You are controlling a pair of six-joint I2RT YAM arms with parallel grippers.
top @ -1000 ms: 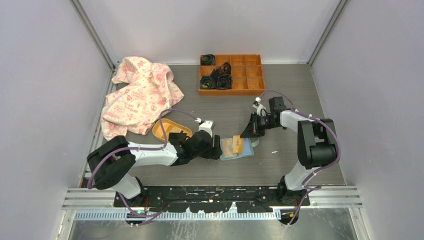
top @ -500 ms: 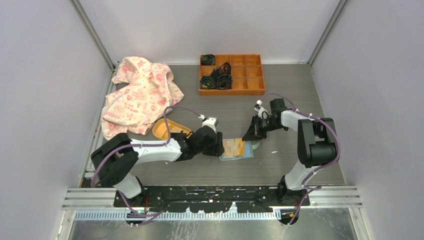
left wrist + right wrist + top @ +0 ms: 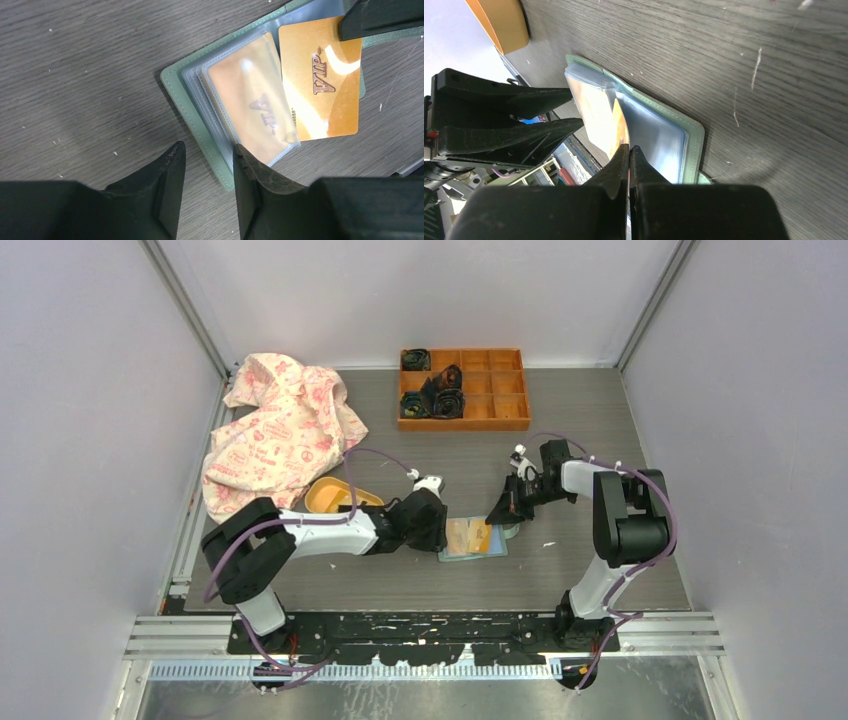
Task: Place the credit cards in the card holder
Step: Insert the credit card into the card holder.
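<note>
My right fingers (image 3: 644, 175) pinch the gold card (image 3: 320, 90) over the open card holder (image 3: 197, 131) on the tabletop (image 3: 90, 75), left fingers (image 3: 165, 170) half-spread at its corner; holder could slide, card misses the sleeve (image 3: 250, 105).

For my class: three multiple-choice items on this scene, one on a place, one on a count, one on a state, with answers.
1. The orange tray stands at the table's: A far edge; B near edge; C middle.
2. Orange cards at the card holder, left wrist view: A one; B two; C four.
3. The right gripper is: A wide open; B shut on the VIP card; C unseen.
Answers: A, it sits by the back wall; B, one sleeved card plus the VIP card; B, it pinches that card's edge.
</note>
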